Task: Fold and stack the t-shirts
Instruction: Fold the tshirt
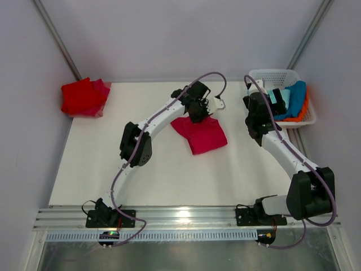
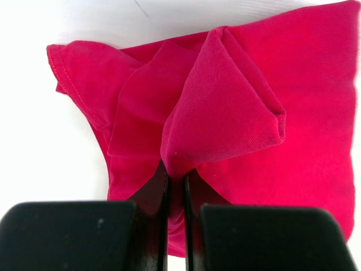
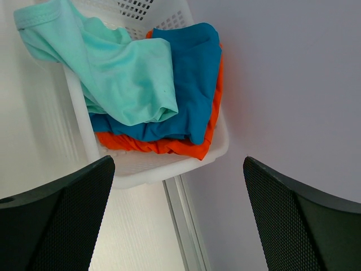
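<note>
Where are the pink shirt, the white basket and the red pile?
pink shirt (image 1: 202, 135), top view, middle of the cloth.
white basket (image 1: 269, 75), top view, far wall.
red pile (image 1: 79, 96), top view, upper layer.

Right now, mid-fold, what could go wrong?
The left gripper is shut on only one raised pleat of the crimson t-shirt; pulling may undo its fold or let the cloth slip out. The open right gripper faces the mint t-shirt, draped over the basket rim atop the blue t-shirt and orange t-shirt; grabbing it could drag those along.
</note>
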`<state>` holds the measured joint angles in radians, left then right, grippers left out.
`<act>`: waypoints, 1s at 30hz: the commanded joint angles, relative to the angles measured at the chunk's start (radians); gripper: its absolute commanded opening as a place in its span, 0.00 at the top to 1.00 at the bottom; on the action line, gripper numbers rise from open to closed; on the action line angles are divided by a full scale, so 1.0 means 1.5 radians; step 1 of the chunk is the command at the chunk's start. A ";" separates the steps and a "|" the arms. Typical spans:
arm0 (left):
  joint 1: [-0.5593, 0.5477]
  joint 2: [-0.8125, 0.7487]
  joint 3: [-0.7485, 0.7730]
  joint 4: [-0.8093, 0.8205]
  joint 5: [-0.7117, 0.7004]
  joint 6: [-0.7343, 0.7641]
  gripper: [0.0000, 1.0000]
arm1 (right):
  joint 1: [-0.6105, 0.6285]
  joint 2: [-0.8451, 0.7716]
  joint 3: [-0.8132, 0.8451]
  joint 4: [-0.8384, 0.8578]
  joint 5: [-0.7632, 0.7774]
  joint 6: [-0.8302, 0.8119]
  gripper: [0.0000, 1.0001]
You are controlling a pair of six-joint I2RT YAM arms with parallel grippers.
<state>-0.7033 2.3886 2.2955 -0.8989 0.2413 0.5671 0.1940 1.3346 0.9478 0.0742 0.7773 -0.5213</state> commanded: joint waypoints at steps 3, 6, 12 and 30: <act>0.021 0.015 0.002 0.074 -0.031 0.002 1.00 | -0.003 0.017 -0.001 0.000 -0.020 0.020 0.01; 0.033 0.018 0.004 0.101 -0.049 -0.005 1.00 | -0.003 0.027 -0.001 -0.007 -0.028 0.025 0.01; 0.057 0.010 0.010 0.144 -0.078 -0.007 1.00 | -0.003 0.042 0.005 -0.025 -0.038 0.034 0.01; 0.105 0.002 0.009 0.261 -0.154 -0.021 0.93 | -0.003 0.073 0.023 -0.078 -0.080 0.065 0.01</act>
<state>-0.5667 2.4260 2.2932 -0.6109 0.0505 0.5472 0.1940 1.4387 0.9482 -0.0452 0.6689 -0.4515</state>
